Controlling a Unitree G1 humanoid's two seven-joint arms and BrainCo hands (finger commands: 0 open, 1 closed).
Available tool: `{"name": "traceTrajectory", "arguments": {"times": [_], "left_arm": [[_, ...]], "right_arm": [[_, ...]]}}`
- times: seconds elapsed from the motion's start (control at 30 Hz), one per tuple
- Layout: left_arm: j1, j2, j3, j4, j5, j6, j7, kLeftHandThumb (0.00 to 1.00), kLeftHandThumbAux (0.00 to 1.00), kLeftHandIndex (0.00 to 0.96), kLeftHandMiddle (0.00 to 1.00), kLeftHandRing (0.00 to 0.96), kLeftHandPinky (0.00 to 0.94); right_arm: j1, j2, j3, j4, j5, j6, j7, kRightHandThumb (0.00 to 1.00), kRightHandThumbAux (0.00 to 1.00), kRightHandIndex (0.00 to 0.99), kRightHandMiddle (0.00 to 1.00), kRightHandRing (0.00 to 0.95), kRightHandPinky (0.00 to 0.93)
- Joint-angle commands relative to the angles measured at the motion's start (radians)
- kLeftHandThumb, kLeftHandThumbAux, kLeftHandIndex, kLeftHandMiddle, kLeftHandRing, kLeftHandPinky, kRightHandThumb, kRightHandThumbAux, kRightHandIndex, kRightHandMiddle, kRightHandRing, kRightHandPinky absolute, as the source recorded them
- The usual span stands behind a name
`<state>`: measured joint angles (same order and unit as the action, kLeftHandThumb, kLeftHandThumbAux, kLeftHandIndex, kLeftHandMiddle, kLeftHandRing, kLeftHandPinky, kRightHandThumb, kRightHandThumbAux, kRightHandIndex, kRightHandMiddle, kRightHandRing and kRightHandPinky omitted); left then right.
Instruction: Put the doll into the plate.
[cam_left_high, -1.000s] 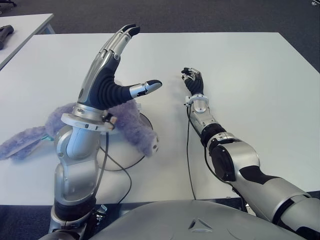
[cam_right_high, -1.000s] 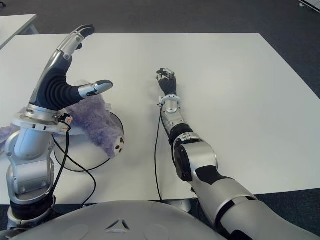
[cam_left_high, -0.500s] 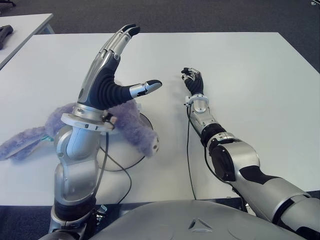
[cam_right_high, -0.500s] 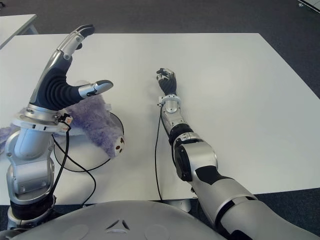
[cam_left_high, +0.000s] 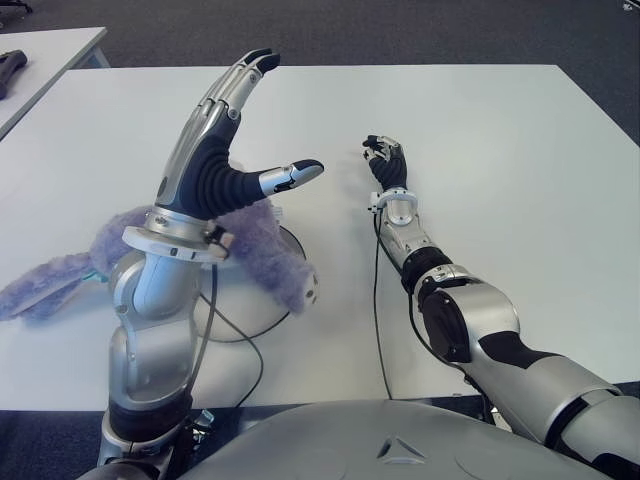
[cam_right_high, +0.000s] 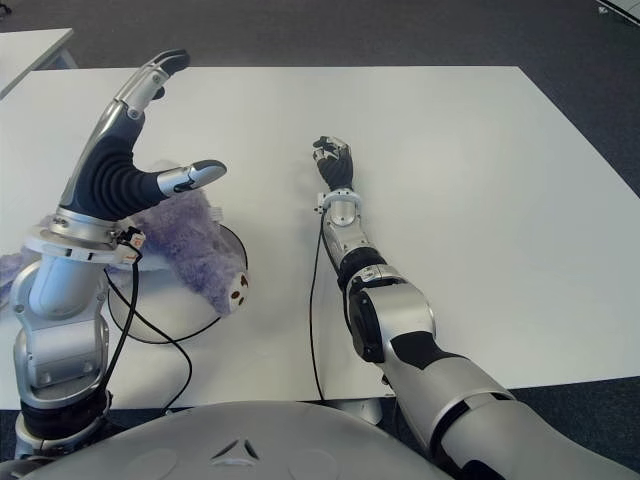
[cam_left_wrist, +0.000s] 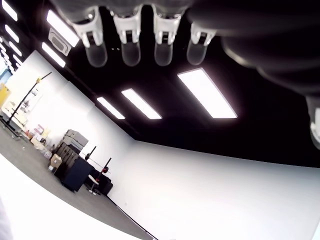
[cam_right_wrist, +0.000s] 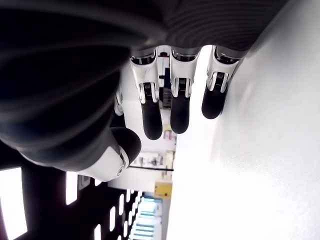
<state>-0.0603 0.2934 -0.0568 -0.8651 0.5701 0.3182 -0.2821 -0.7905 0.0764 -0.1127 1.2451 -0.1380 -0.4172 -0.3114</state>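
A purple plush doll (cam_left_high: 255, 245) lies across the white plate (cam_left_high: 268, 300) at the table's left, its long ears trailing off to the left (cam_left_high: 45, 285). My left hand (cam_left_high: 225, 140) is raised above the doll, fingers spread, thumb out, holding nothing. The left forearm hides the plate's left part. My right hand (cam_left_high: 385, 160) shows at the table's middle, to the right of the plate, fingers loosely curled around nothing; its wrist view shows the white tabletop (cam_right_wrist: 260, 150) close beside the fingers (cam_right_wrist: 180, 100).
The white table (cam_left_high: 480, 130) stretches wide to the right and back. Black cables (cam_left_high: 378, 320) run from both arms toward the front edge. A second table (cam_left_high: 40, 50) stands at the far left with a dark object on it.
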Motion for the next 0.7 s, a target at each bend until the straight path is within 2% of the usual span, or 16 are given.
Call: {"name": "traceTrajectory", "arguments": {"times": [0.03, 0.7], "left_arm": [[-0.007, -0.005, -0.004, 0.018, 0.014, 0.005, 0.003, 0.009, 0.356, 0.0, 0.0, 0.0, 0.0], [-0.014, -0.012, -0.011, 0.025, 0.022, 0.005, 0.003, 0.009, 0.356, 0.0, 0.0, 0.0, 0.0]], "right_arm": [[0.181, 0.116, -0.011, 0.131, 0.005, 0.16, 0.011, 0.701, 0.74, 0.399, 0.226, 0.175, 0.14], [0.18, 0.113, -0.012, 0.131, 0.006, 0.161, 0.014, 0.701, 0.74, 0.399, 0.226, 0.175, 0.14]]}}
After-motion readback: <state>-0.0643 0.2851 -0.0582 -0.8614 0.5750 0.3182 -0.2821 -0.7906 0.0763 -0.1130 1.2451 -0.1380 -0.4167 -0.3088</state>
